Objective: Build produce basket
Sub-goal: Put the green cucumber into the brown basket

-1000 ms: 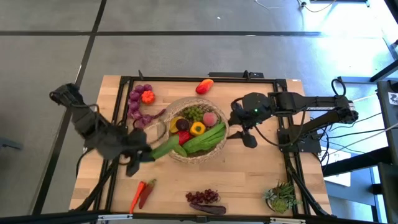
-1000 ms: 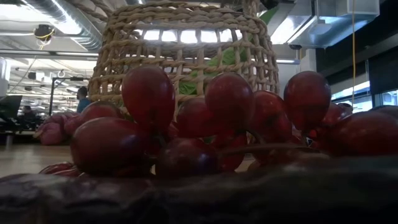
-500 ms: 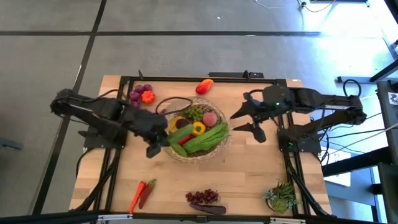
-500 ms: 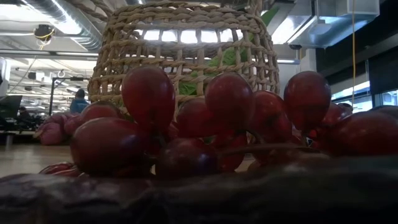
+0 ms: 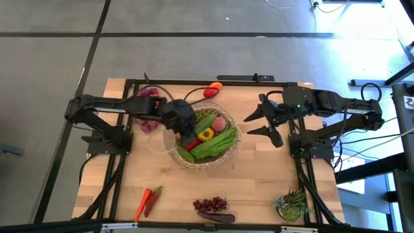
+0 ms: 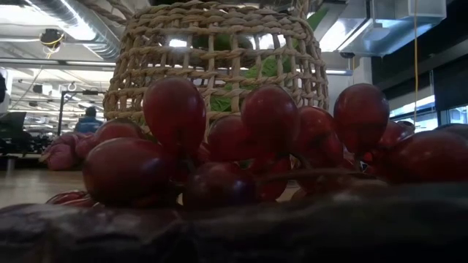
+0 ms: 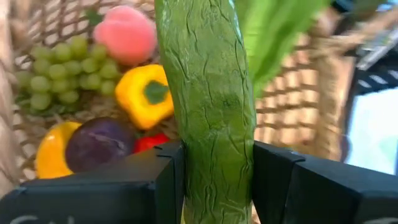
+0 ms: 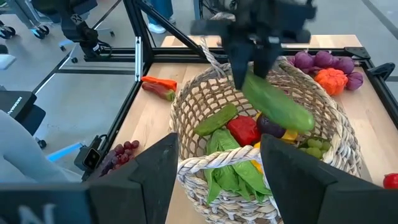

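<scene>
High view: left gripper (image 5: pixel 187 131) hangs over the left part of the round tan woven wicker basket (image 5: pixel 231 153) at table centre, fingers clamped on a long green wrinkled cucumber (image 7: pixel 211 106). Inside the basket lie a yellow pepper (image 5: pixel 206 134), green grapes (image 7: pixel 59 78), a pink peach (image 5: pixel 218 123) and green leafy stalks (image 5: pixel 217 144). Right gripper (image 5: pixel 262 123) waits just right of the basket, fingers apart and empty.
</scene>
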### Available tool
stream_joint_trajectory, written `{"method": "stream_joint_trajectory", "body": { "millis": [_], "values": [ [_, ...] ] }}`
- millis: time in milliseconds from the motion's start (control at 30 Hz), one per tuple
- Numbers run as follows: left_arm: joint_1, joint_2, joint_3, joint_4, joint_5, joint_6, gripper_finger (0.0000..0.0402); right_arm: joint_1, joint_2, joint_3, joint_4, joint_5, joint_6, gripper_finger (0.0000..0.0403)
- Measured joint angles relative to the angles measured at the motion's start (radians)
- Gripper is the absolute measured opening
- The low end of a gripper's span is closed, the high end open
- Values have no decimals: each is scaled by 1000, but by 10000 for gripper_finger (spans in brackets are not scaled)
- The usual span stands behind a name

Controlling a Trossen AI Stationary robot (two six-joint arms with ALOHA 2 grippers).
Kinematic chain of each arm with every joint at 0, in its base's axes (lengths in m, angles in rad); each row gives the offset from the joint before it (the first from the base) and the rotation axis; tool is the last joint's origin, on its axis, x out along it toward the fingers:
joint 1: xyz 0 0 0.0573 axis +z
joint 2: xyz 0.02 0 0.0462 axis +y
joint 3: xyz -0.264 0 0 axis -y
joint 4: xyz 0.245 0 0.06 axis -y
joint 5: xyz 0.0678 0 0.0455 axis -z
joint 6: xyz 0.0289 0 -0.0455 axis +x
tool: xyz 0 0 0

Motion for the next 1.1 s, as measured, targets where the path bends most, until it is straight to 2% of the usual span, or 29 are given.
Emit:
{"method": "stream_joint_trajectory", "body": {
  "millis": [467, 700, 1100],
  "values": [
    [67, 148, 0, 1, -28, -23, 114, 0, 0, 0, 0, 0, 0, 223],
    [65, 157, 1, 0, -1, 73, 116, 0, 0, 0, 1, 0, 0, 223],
    [65, 157, 0, -1, 2, 73, 117, 0, 0, 0, 1, -1, -1, 223]
  ]
}}
